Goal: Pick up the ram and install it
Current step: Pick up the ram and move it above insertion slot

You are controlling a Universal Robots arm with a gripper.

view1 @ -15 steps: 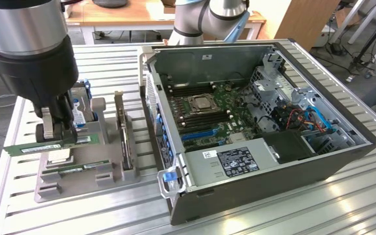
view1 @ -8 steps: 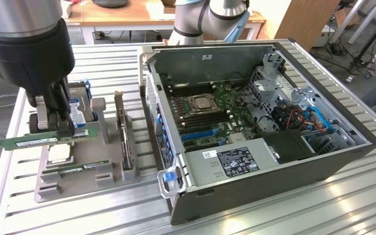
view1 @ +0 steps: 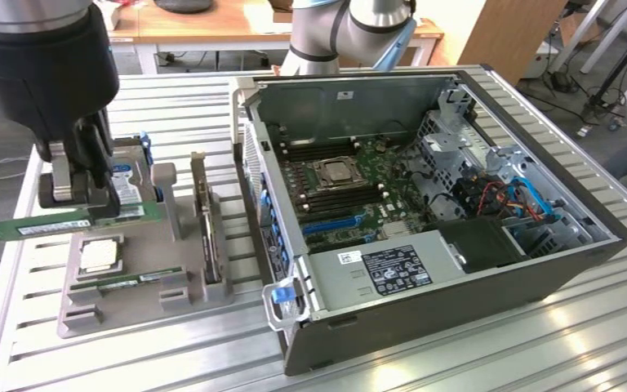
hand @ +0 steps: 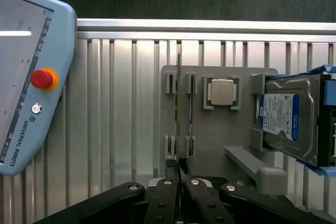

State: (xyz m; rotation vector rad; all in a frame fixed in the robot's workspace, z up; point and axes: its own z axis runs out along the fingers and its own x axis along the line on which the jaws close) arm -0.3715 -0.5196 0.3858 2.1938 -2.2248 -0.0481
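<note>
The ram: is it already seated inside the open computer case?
No, the gripper holds the ram above the grey parts tray, outside the computer case.

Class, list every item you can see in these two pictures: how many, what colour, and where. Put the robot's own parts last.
ram: one, green, gripped over the holder
second memory stick: one, green, in the holder near the processor
processor: one, silver, on the holder
hard drive: one, silver with blue label, upright in the holder
expansion card: one, dark, upright in the holder
holder: one, grey, on the table
computer case: one, dark grey, open, exterior view's right
table: one, silver, slatted
teach pendant: one, pale blue with red button, apart from the holder
arm: one, grey, behind the case
pincer: one, black and grey, shut on the ram
</note>
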